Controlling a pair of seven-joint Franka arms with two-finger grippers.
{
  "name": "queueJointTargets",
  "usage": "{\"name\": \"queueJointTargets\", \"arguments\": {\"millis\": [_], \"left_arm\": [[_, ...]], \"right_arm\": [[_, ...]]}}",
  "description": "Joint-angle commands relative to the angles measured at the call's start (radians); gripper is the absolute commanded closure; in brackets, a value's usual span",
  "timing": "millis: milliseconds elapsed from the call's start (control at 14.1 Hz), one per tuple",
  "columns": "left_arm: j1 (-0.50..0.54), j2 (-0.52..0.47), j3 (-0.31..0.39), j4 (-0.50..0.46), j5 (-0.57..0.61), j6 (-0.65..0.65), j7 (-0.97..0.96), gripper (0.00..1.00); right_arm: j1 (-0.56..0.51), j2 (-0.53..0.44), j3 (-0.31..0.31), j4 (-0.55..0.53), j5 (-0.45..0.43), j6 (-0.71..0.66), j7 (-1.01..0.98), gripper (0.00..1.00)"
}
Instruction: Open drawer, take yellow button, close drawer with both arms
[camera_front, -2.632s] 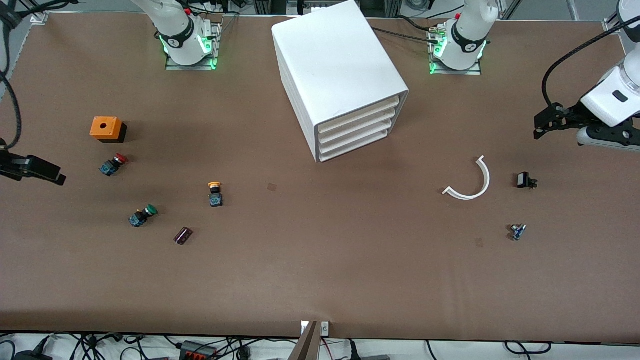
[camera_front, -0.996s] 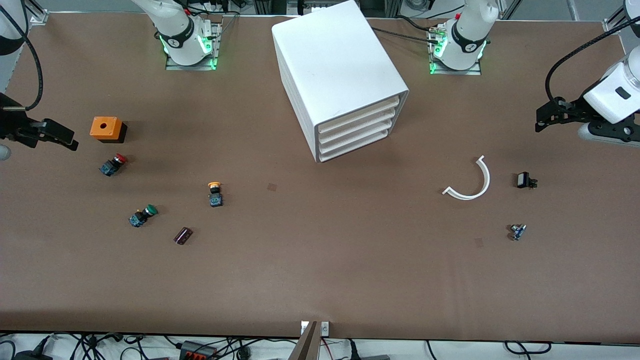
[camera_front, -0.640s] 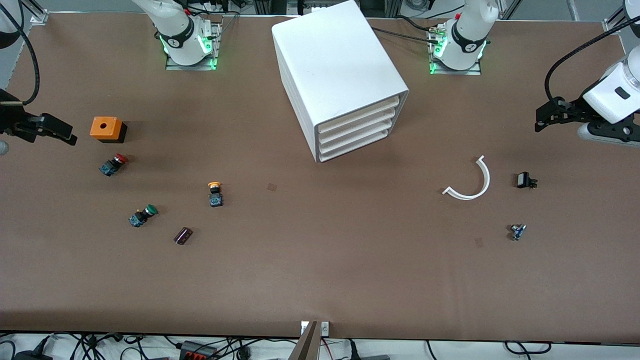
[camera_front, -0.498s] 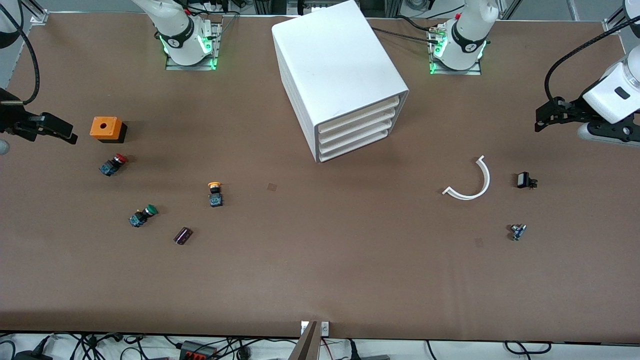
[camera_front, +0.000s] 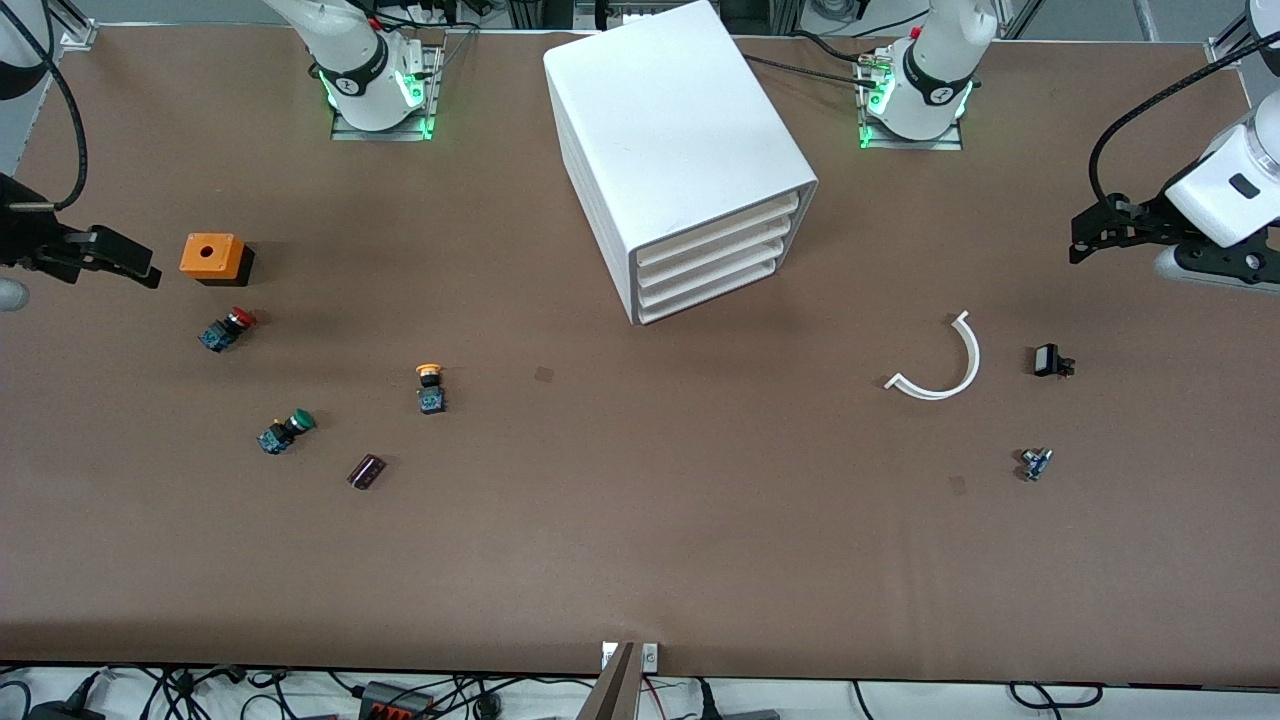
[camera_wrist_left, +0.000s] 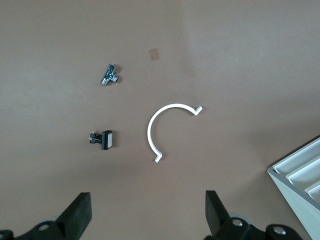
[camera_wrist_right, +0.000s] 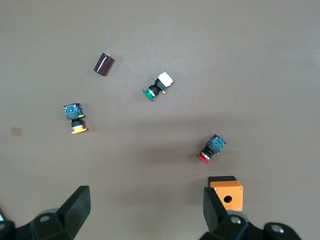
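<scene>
I take the white cabinet (camera_front: 680, 150) as my landmark; it stands on the brown surface (camera_front: 640, 560) between the 2 arm bases, its 4 drawers all pushed in, the top drawer (camera_front: 718, 232) shut flush with the rest.

Nearest the front camera, toward the right arm's end from the cabinet, lies a small dark cylinder (camera_front: 366, 471), then the green-capped button (camera_front: 285, 432) on its side. Toward the left arm's end, a small blue-and-metal part (camera_front: 1036, 463) lies about as near.

A step farther from the camera, the orange-yellow button (camera_front: 430, 388) rests on the surface in the open, nearer the camera than the cabinet and toward the right arm's end of it, well apart from the drawer fronts. On the left arm's end sit a white curved strip (camera_front: 938, 362) and a small black part (camera_front: 1050, 361) beside it.

Farther still, the red-capped button (camera_front: 226, 329) lies just beside an orange box (camera_front: 212, 258) with a hole in its top.

The right gripper (camera_front: 118, 264) hangs over the surface by the orange box, jaws spread wide and holding nothing. The left gripper (camera_front: 1095, 233) hangs over the surface's left-arm end, above the black part's area, jaws likewise spread and holding nothing.
</scene>
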Motion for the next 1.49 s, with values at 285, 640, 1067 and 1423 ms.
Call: {"name": "queueJointTargets", "arguments": {"millis": [285,640,1067,1423], "left_arm": [[-0.009,0.008,0.008,0.022,-0.009,-0.018,0.003,0.0],[-0.008,0.008,0.008,0.022,-0.009,-0.018,0.003,0.0],[-0.009,0.008,0.008,0.022,-0.009,-0.018,0.003,0.0],[-0.009,0.008,0.008,0.022,-0.009,-0.018,0.003,0.0]], "right_arm": [[-0.004,-0.012,0.016,0.008,-0.009,-0.026,-0.006,0.0],[0.016,-0.01,0.021,0.008,-0.011,-0.039,0.038,0.0],[0.016,-0.016,0.021,-0.009,-0.037,-0.045,0.011,0.0],[0.014,-0.033,0.02,-0.029,-0.035,-0.04,0.006,0.0]]}}
